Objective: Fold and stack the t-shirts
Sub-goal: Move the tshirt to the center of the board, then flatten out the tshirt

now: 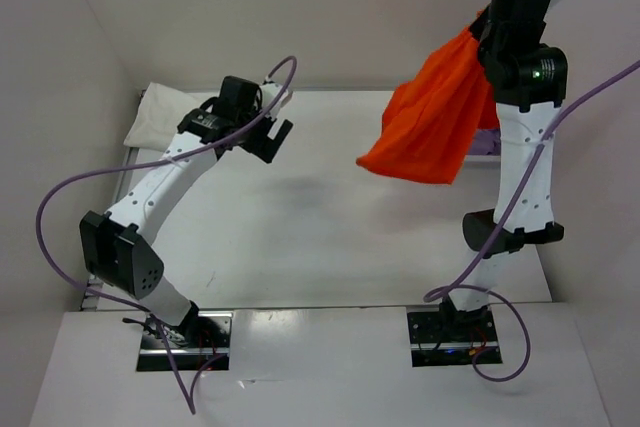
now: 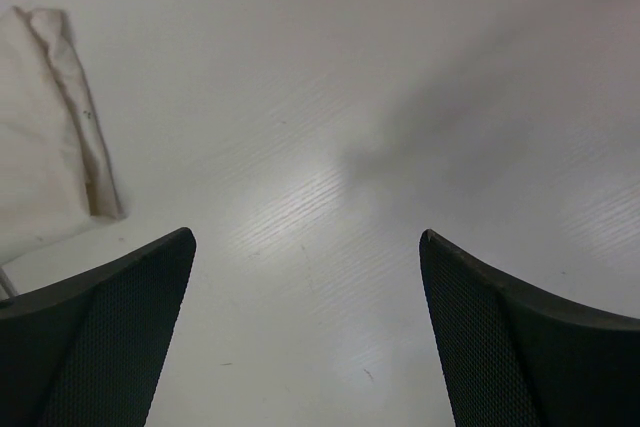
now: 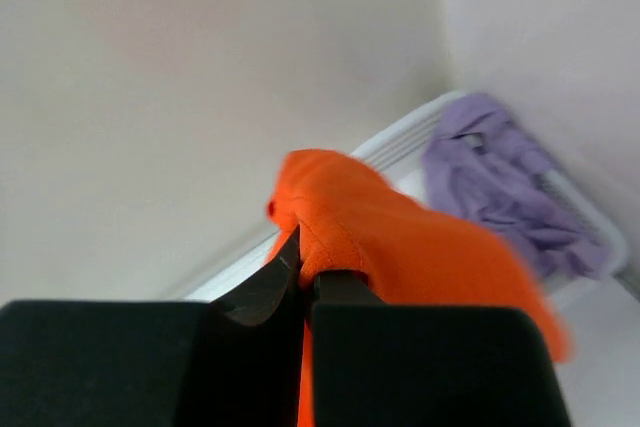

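My right fingers (image 3: 303, 272) are clenched on a fold of the bright orange cloth t-shirt (image 1: 430, 127), which hangs in the air above the far right of the white table (image 1: 330, 237). My left fingers (image 1: 272, 139) are spread wide, grasping nothing, above the table, near the cream-white cloth t-shirt (image 1: 160, 119) lying at its far left. The crumpled lavender cloth t-shirt (image 3: 500, 187) lies in a white plastic basket (image 3: 395, 142) at the far right.

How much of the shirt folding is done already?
The cream-white shirt looks folded at the far left of the table. The right claw is shut on the orange shirt, held up in the air; the left claw hangs open and empty. The purple shirt lies crumpled in the basket, not yet folded.
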